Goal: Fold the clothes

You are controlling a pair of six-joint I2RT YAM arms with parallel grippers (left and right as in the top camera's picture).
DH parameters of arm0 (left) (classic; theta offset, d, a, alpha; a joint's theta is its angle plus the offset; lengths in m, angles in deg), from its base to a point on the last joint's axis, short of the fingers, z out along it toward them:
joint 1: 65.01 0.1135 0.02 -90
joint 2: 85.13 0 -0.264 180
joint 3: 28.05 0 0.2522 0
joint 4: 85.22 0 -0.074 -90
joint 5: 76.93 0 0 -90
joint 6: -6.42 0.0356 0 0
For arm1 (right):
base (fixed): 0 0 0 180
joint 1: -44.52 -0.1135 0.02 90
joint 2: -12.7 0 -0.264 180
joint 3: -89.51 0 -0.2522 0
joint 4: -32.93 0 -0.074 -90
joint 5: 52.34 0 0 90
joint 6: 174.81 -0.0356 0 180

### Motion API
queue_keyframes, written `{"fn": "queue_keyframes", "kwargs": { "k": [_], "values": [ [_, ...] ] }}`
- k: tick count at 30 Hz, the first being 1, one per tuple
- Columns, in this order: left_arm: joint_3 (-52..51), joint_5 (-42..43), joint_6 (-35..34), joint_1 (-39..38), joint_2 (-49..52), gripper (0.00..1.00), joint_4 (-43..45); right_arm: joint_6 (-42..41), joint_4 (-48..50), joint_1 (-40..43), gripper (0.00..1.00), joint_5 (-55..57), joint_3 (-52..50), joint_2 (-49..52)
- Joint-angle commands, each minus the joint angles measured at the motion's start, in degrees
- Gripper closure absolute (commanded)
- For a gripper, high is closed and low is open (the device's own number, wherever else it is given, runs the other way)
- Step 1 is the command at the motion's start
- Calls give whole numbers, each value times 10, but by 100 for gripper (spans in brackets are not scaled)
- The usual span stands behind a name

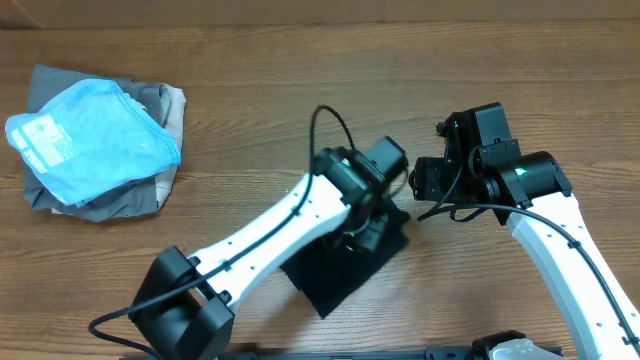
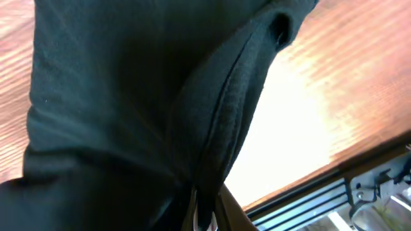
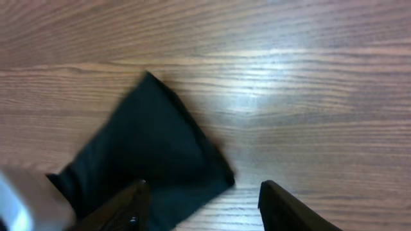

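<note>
The clothes, a black T-shirt (image 1: 335,275), lie as a small folded bundle near the table's front, partly under my left arm. My left gripper (image 1: 372,228) points down onto its far end. In the left wrist view the black T-shirt (image 2: 128,96) fills most of the frame, and the left gripper (image 2: 205,218) is shut on a ridge of its fabric. My right gripper (image 1: 420,185) hovers just right of the bundle. In the right wrist view the right gripper (image 3: 204,196) is open above the wood, with a corner of the black T-shirt (image 3: 154,141) lying below its left finger (image 3: 131,202).
A light blue garment (image 1: 95,135) lies on grey folded garments (image 1: 150,190) at the far left of the wooden table (image 1: 300,80). A black rail (image 2: 321,199) runs along the table's front edge, close to the bundle.
</note>
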Motion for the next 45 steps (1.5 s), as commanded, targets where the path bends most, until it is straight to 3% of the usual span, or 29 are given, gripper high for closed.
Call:
{"fn": "queue_keyframes", "kwargs": {
  "k": [1,5,9,20,24,31,33,36,45],
  "values": [
    [-3,11,-28,-27,2,90,3,-1,16,3,41,6,5,-2],
    [-3,5,-30,-43,2,93,-5,-2,35,3,41,6,5,4],
    [-1,-42,-44,-31,-2,84,-38,-2,39,3,41,6,5,13],
    [16,-35,-7,58,-61,41,-70,1,23,2,42,-32,5,36],
    [15,-25,-6,97,-63,40,-75,18,19,-6,55,-88,-6,38],
    [-7,-4,11,123,-63,36,-71,9,75,-33,61,-105,-141,57],
    [-20,-3,13,123,-63,35,-62,6,91,-33,74,-121,-175,68],
    [-45,-2,13,123,-63,32,-56,-7,23,-32,82,-139,-188,74],
    [-131,133,13,123,-63,27,17,2,-33,-32,81,-115,-173,-52]
  ]
}}
